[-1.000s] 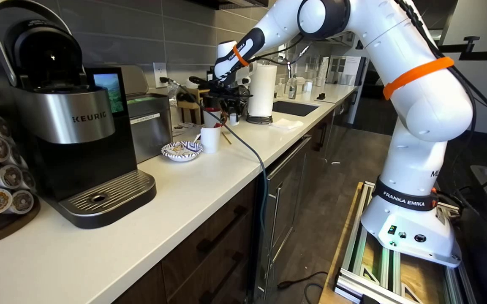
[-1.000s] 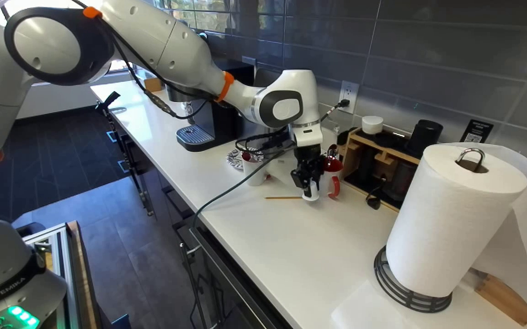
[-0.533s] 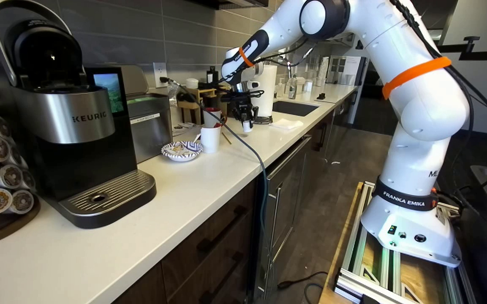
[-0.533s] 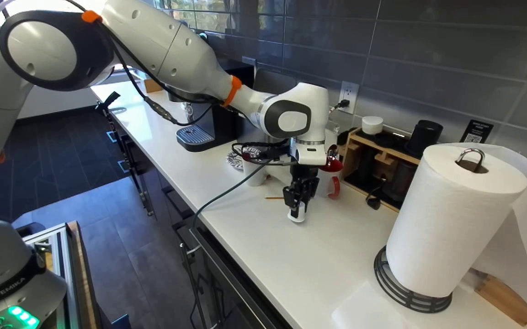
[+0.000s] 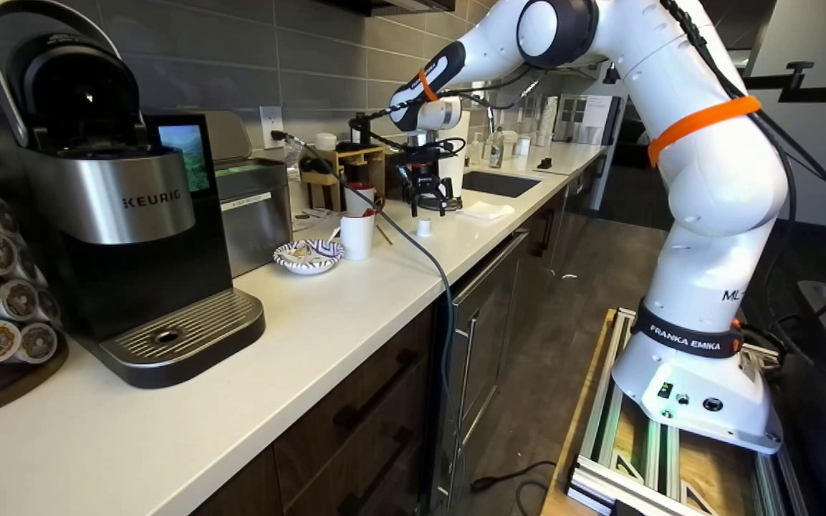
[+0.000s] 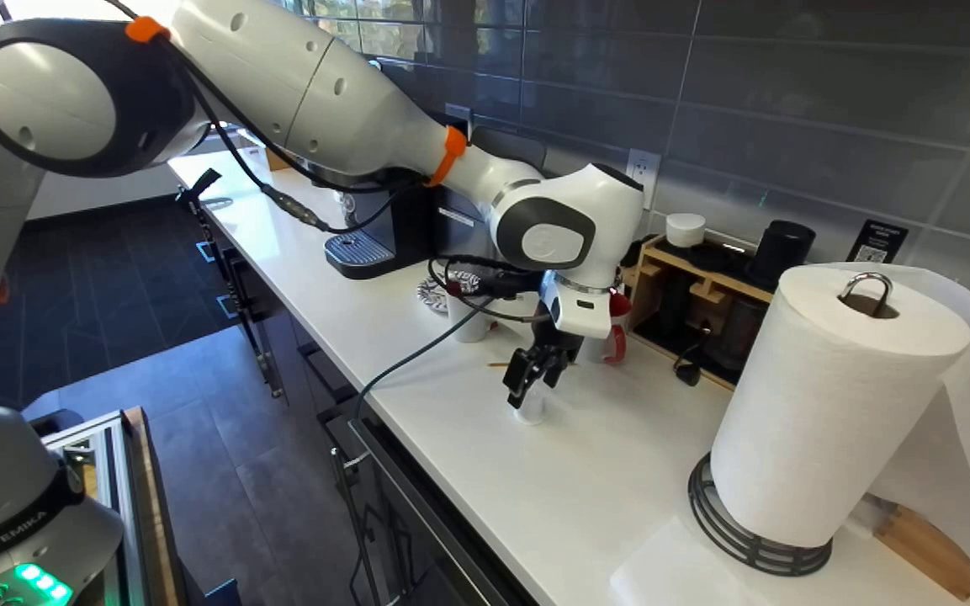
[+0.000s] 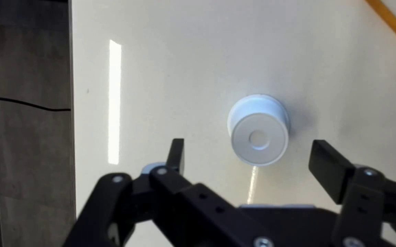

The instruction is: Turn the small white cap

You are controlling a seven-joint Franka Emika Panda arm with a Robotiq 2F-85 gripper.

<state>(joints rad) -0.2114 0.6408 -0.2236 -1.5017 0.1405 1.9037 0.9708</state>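
Observation:
The small white cap (image 7: 259,137), a cup-like piece, stands on the counter with its narrow, dimpled round end up. It shows in both exterior views, as the white cap (image 5: 423,227) below the fingers and the white cap (image 6: 530,410) partly behind them. My black gripper (image 7: 248,146) is open, its fingers wide apart with nothing between them. In an exterior view the gripper (image 5: 428,212) hangs just above the cap, apart from it. The cap's wide end rests against the counter and is hidden from above.
A white mug (image 5: 357,236), a patterned bowl (image 5: 309,256) and a red-handled mug (image 6: 617,328) stand nearby. A thin wooden stick (image 7: 395,25) lies close. The paper towel roll (image 6: 838,404) and wooden rack (image 6: 707,290) stand farther off. A cable (image 5: 420,247) crosses the counter edge.
A second ago my gripper was shut on the cap beside the red-handled mug. It moved away from that mug, let go of the cap on the counter, opened and now hangs above it.

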